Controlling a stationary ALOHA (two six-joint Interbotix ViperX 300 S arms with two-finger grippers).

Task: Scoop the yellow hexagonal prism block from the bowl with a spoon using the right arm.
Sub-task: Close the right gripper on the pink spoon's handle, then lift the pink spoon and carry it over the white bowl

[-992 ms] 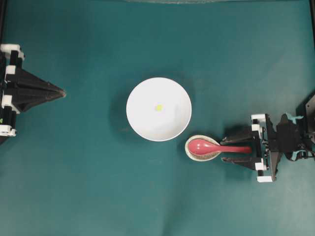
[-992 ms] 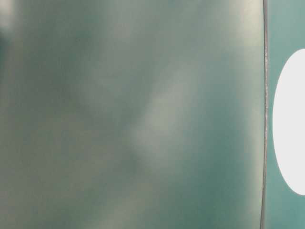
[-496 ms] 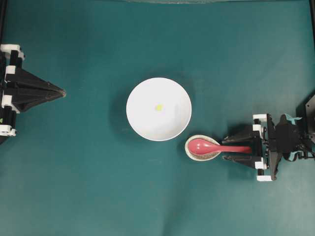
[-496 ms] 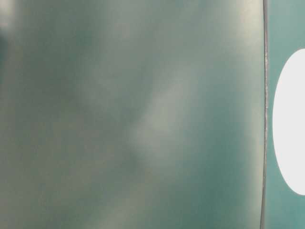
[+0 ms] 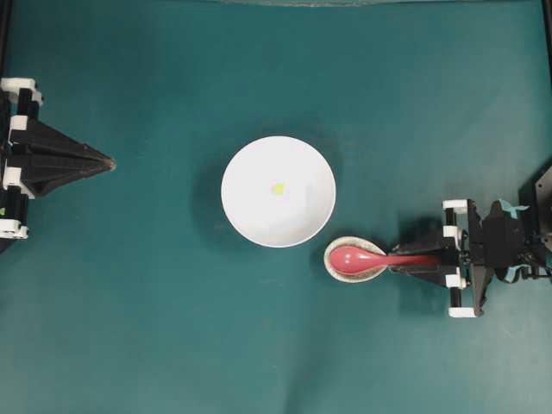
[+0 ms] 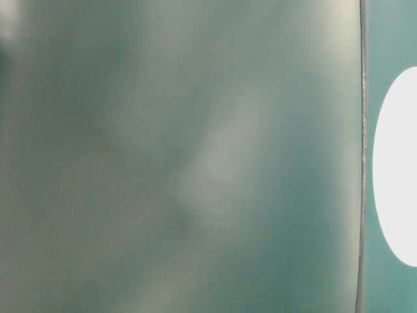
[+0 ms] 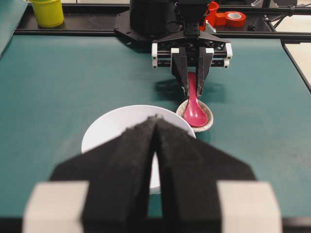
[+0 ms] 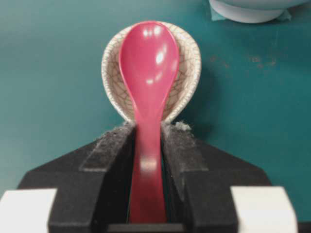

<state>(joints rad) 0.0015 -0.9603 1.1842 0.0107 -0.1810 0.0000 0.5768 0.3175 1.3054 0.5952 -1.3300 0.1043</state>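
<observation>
The white bowl [image 5: 241,216] sits mid-table with the tiny yellow hexagonal prism block [image 5: 278,188] lying inside it. Right of and below the bowl, the pink-red spoon [image 5: 349,258] rests with its scoop in a speckled spoon rest [image 5: 355,275]. My right gripper [image 5: 395,261] is shut on the spoon's handle. In the right wrist view both fingers press against the handle of the spoon [image 8: 148,63] just behind the spoon rest [image 8: 187,73]. My left gripper [image 5: 109,161] is shut and holds nothing at the far left. In the left wrist view it [image 7: 156,119] hides the block.
Beyond the table's far edge in the left wrist view stand a yellow cup [image 7: 47,12] and an orange tape roll [image 7: 235,18]. The bowl's base [image 8: 248,12] shows at the top of the right wrist view. The table-level view is a blur.
My right gripper's fingers, spread wide on either side of the spoon handle before, have closed onto it. The spoon, bowl, block and left arm have not moved.
</observation>
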